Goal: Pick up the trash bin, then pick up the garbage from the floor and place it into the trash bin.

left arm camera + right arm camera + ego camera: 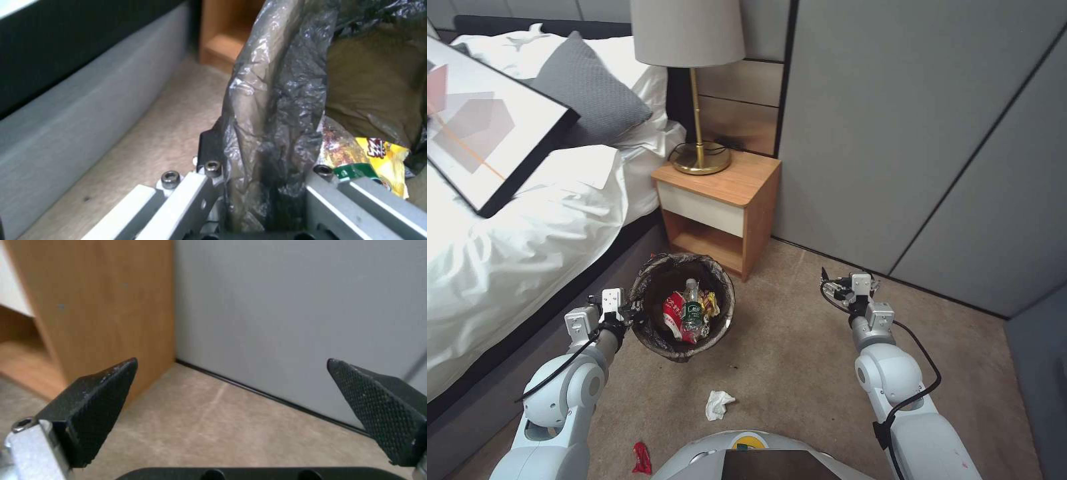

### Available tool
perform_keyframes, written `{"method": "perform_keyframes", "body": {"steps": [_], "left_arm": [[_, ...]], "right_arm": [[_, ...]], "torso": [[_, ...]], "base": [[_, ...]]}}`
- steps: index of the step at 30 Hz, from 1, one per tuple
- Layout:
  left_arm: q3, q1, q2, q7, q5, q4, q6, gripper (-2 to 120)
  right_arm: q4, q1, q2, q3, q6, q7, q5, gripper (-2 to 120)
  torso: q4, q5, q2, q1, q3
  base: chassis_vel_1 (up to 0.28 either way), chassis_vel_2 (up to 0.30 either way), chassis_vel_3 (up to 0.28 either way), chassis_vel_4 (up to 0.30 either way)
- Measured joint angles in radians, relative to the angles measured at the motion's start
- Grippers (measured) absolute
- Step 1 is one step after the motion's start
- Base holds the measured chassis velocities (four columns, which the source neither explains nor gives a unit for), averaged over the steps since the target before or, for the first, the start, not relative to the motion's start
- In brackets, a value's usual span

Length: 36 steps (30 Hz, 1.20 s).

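Note:
The trash bin point(650, 285), a round bucket lined with a dark bag, is at the bed's corner in front of the nightstand. My left gripper point(630, 312) is shut on its near-left rim; the left wrist view shows the bag-wrapped rim point(276, 100) pinched between the left gripper's point(267, 166) fingers. Inside the bin lie a red-and-white snack bag point(674, 315), a clear bottle with a green label point(692, 311) and a yellow wrapper point(385, 156). On the carpet lie a white tissue point(718, 403) and a small red wrapper point(642, 459). My right gripper point(835, 283) point(231, 390) hovers open and empty to the right.
A wooden nightstand point(727, 200) with a brass lamp point(697, 100) stands behind the bin. The bed point(507, 260), with a framed picture point(487, 133) on it, runs along the left. Grey wall panels point(927, 133) close the right. Open carpet point(800, 347) lies between my arms.

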<state>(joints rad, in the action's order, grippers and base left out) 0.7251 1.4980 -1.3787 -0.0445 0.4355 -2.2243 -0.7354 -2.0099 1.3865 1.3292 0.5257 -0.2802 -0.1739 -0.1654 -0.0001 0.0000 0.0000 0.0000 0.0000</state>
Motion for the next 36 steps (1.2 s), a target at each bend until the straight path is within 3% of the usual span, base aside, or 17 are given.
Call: {"method": "perform_keyframes", "body": {"steps": [12,17,36], "left_arm": [[0.001,-0.002,-0.001,0.0,-0.002,0.005,0.0,0],[0.01,-0.003,-0.002,0.003,-0.002,0.011,0.0,0],[0.013,-0.005,-0.008,0.024,-0.022,0.027,0.013,0]], "right_arm": [[0.014,-0.005,0.002,0.0,0.006,-0.004,-0.002,100],[0.048,-0.014,-0.001,-0.001,0.099,-0.022,-0.015,100],[0.087,-0.014,-0.005,0.015,0.142,-0.002,-0.049,100]], "torso": [[0.0,0.0,0.0,0.0,0.0],[0.0001,0.0001,0.0,0.0,0.0],[0.0,0.0001,0.0,0.0,0.0]], "base": [[0.088,0.093,0.088,0.094],[0.077,0.074,0.081,0.087],[0.021,0.023,0.017,0.023]]}}
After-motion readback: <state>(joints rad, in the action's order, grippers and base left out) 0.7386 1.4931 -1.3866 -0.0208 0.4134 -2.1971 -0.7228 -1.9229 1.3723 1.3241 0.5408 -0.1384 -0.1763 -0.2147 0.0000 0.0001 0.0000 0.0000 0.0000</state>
